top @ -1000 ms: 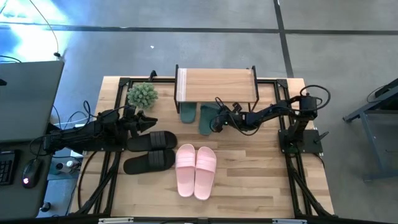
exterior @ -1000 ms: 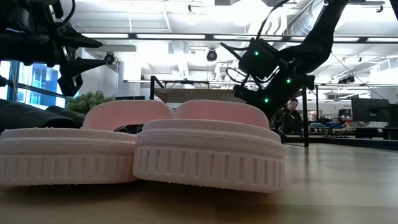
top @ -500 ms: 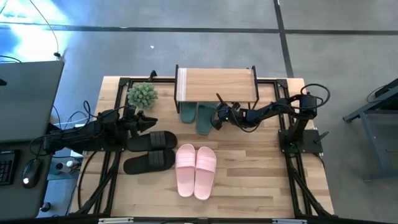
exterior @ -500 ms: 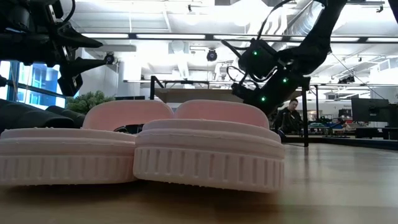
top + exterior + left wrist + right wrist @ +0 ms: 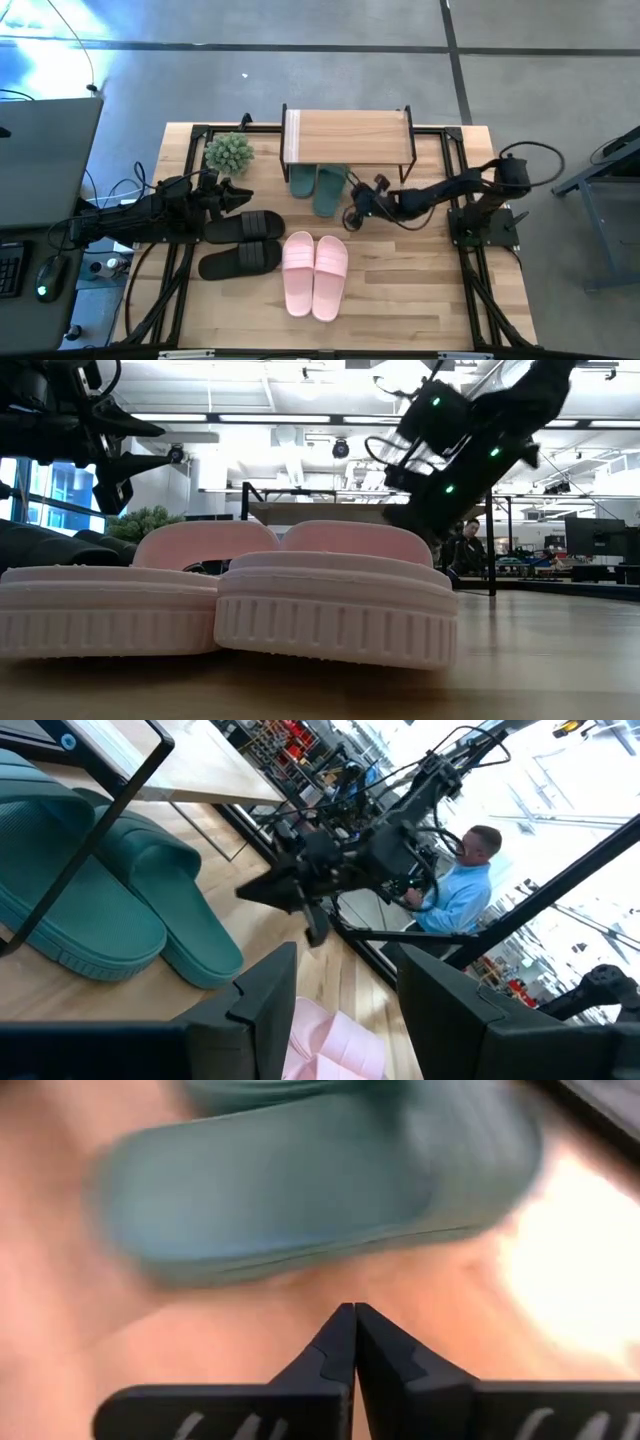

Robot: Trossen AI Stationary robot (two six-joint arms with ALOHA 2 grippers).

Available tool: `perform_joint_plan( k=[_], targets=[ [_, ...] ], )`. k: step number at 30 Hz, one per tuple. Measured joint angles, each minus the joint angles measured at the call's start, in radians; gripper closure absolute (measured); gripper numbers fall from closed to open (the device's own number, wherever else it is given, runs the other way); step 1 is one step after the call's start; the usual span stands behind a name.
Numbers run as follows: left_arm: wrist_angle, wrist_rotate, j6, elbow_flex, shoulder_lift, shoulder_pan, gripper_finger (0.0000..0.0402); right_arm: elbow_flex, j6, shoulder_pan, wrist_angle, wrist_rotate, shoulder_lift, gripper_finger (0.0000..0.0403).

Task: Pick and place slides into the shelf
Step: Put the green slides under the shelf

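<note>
The shelf stands at the table's far edge. The two dark green slides lie side by side, toes under its plank; they also show in the right wrist view and the left wrist view. The black pair lies at centre left. The pink pair lies at the middle and fills the low view. My right gripper is shut, just right of the right green slide and apart from it. My left gripper is open above the far black slide.
A small green plant stands left of the shelf. A black frame rail runs around the table's sides. Bare wood lies right of the pink pair. A person in a blue shirt sits in the room behind.
My right gripper has drawn back from the right green slide's side toward the table's near edge, and in the low view its arm has risen. That slide has ended slightly farther left, closer to its mate. My left arm has kept still.
</note>
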Motion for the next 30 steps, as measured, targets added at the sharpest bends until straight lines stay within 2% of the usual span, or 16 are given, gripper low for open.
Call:
perform_joint_plan(
  k=[4,9,15,23,30],
  targets=[
    [0.0,-0.002,0.001,0.0,0.0,0.0,0.0243,0.0,0.018,0.069,0.056,-0.15,-0.016,0.0403],
    [0.0,-0.004,0.003,0.0,0.0,0.0,0.0243,0.033,-0.006,0.098,0.094,-0.167,0.037,0.0403],
    [0.0,-0.007,0.003,0.0,0.0,0.0,0.0243,0.124,-0.071,0.091,0.098,-0.251,0.163,0.0403],
    [0.0,-0.008,0.003,0.0,0.0,0.0,0.0243,0.296,-0.124,0.09,0.067,-0.251,0.298,0.0403],
    [0.0,-0.007,0.003,0.0,0.001,0.0,0.0243,0.364,-0.093,0.084,-0.021,-0.171,0.364,0.0403]
  ],
)
